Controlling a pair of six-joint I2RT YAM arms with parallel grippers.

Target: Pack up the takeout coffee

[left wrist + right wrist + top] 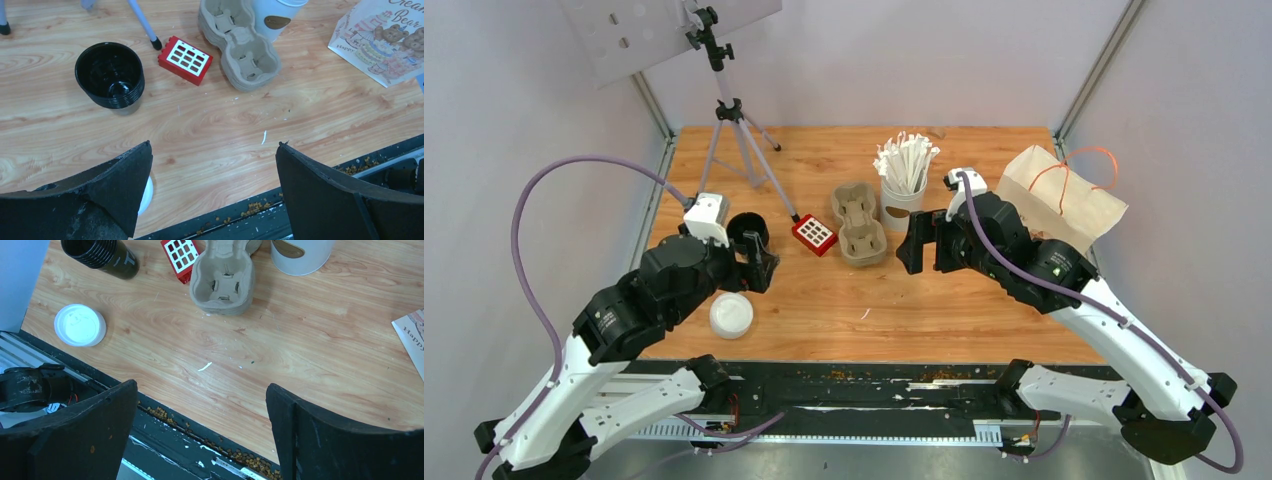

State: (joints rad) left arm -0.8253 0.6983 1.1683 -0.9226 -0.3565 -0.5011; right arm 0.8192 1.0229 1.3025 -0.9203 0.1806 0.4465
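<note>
The left gripper (214,146) and the right gripper (201,386) hang above the table (944,300), jaws spread wide, holding nothing. The nested dark cups (110,75) stand open-mouthed at the left, just beyond the left gripper. The white lid lies apart, nearer the front edge, left of the pulp tray (861,225)

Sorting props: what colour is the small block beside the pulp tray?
The block is red with a white grid face; clearest in the left wrist view.

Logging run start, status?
Left claw, right claw open, empty. Dark cups nested, no lid on; white lid lies apart. Red block beside tray.
</note>
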